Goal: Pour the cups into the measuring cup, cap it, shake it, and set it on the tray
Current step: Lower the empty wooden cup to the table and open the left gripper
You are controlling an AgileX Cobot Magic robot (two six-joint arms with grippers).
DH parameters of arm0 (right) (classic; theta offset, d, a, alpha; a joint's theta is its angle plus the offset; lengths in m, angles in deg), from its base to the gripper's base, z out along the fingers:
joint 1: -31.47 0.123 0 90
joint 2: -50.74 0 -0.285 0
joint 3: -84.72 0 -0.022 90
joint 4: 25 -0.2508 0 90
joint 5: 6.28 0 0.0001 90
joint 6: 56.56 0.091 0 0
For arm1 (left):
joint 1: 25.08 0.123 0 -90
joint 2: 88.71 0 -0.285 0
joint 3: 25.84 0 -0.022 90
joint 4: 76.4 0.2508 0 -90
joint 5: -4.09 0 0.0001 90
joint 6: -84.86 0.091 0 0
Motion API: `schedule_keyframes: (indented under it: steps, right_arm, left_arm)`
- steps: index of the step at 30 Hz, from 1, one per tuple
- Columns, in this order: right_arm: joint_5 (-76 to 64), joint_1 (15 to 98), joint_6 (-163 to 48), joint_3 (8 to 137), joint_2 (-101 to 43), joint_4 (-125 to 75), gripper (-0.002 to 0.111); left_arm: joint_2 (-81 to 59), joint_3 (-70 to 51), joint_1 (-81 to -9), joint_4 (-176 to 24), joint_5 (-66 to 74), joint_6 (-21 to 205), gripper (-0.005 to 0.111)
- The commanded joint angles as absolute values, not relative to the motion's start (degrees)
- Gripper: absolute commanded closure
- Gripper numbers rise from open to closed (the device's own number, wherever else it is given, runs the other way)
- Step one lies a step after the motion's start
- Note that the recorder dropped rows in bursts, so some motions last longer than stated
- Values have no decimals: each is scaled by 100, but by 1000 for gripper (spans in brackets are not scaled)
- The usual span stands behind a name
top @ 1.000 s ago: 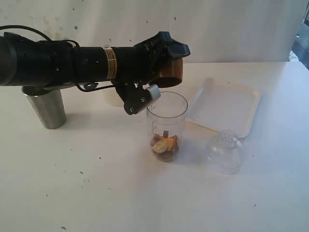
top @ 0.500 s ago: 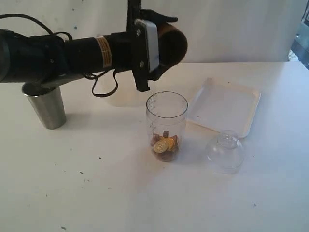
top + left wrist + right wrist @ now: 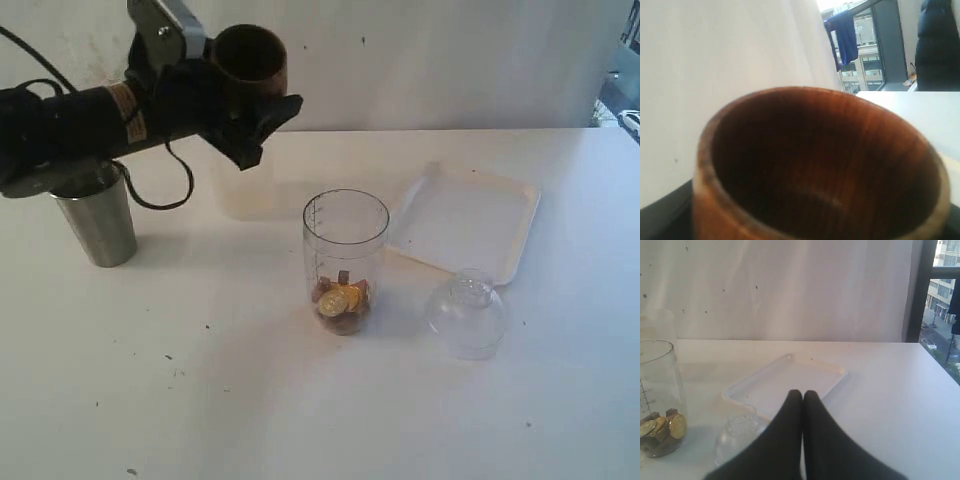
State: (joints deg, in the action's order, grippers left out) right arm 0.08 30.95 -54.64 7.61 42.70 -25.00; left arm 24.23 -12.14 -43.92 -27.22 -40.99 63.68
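Note:
The brown wooden cup (image 3: pixel 248 58) is held mouth-up above the table's back left, with my left gripper (image 3: pixel 250 95) shut on it. In the left wrist view the wooden cup (image 3: pixel 815 165) fills the picture, looks empty and hides the fingers. The clear measuring cup (image 3: pixel 345 260) stands uncapped mid-table with gold and brown pieces at its bottom. The steel tumbler (image 3: pixel 95 220) stands at the left under the arm. The white tray (image 3: pixel 465 220) lies to the right. My right gripper (image 3: pixel 802 395) is shut and empty, in front of the tray (image 3: pixel 790 380), near the measuring cup (image 3: pixel 657 395).
A clear dome lid (image 3: pixel 466 315) rests on the table in front of the tray, just left of my right gripper in the right wrist view (image 3: pixel 737 432). A frosted whitish cup (image 3: pixel 245 190) stands behind the measuring cup, below the wooden cup.
My left arm has drawn back to the left and up, away from over the measuring cup. The wooden cup has turned from tipped over to mouth-up.

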Motion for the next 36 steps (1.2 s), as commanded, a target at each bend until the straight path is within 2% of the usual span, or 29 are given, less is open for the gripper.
schedule_keyframes:
  steps: [1, 9, 28, 30, 31, 36]
  right_arm:
    - [6, 3074, -5435, 750, 4296, -2500, 108]
    - [6, 3074, -5435, 750, 4296, -2500, 108]
    - [6, 3074, -5435, 750, 4296, -2500, 108]
    - [6, 3074, -5435, 750, 4296, -2500, 108]
    - [6, 3074, -5435, 750, 4296, -2500, 108]
    - [6, 3074, -5435, 750, 4296, -2500, 108]
  left_arm:
    - [2204, -616, -4121, -3182, -4843, 6130, 107]
    - [2226, 514, -3939, -3293, -4987, 6691, 107]
    - [4158, 277, -3939, -4292, -5898, 7026, 106]
    - [4327, 262, -3939, -4292, -5937, 7015, 103]
    - [4475, 262, -3939, -4292, -6045, 7015, 97]
    - [4756, 183, -3939, -4538, -6188, 7040, 79]
